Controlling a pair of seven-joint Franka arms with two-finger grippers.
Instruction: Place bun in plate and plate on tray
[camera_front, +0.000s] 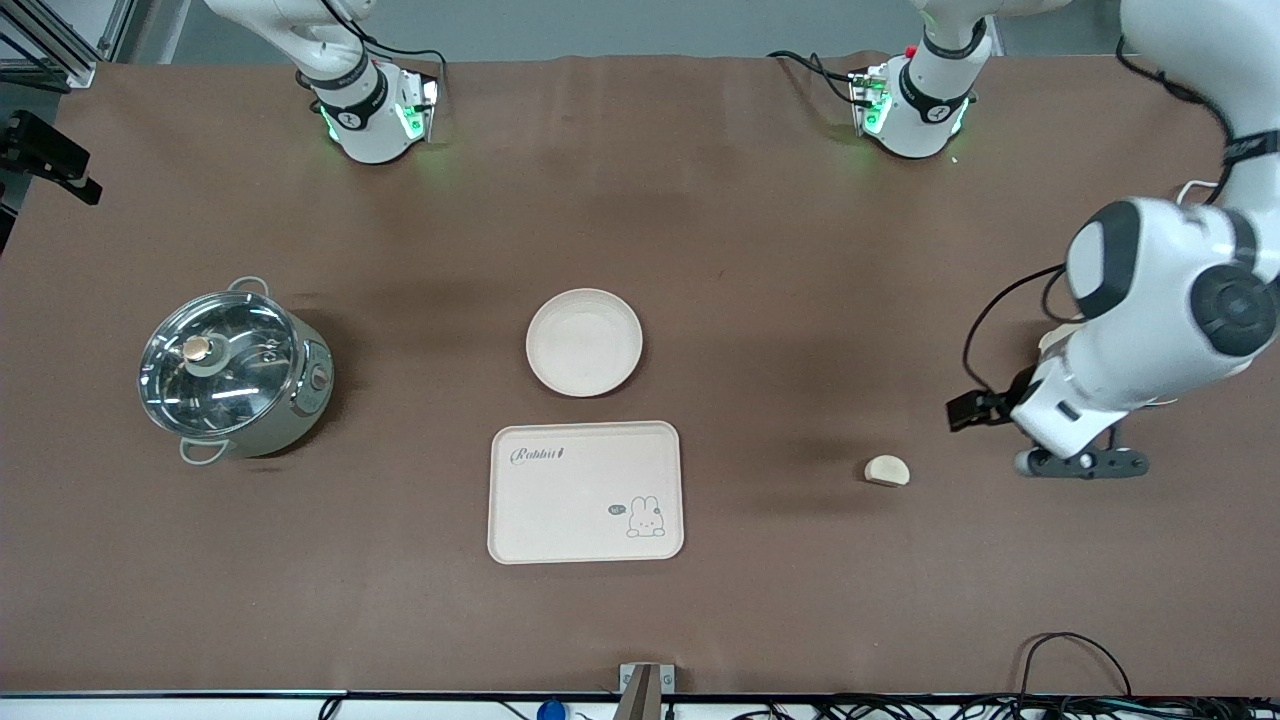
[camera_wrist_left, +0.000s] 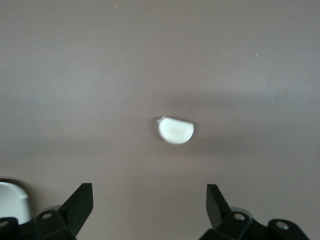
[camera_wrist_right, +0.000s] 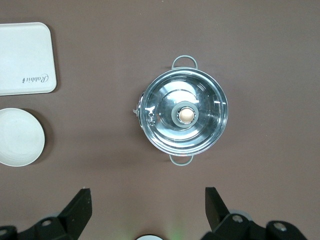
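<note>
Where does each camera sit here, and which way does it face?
Front view: high across the table, facing both bases; left gripper open beside the pale half-moon bun.
Left wrist view: looks down on the bun; own open fingertips show.
Right wrist view: looks down on the steel glass-lidded pot; own open fingertips show.
Shared: right wrist and front both show the round cream plate and rectangular cream tray.

Pale half-moon bun (camera_front: 887, 470) on table toward left arm's end; empty round plate (camera_front: 584, 342) just above rabbit-marked tray (camera_front: 585, 491)
</note>
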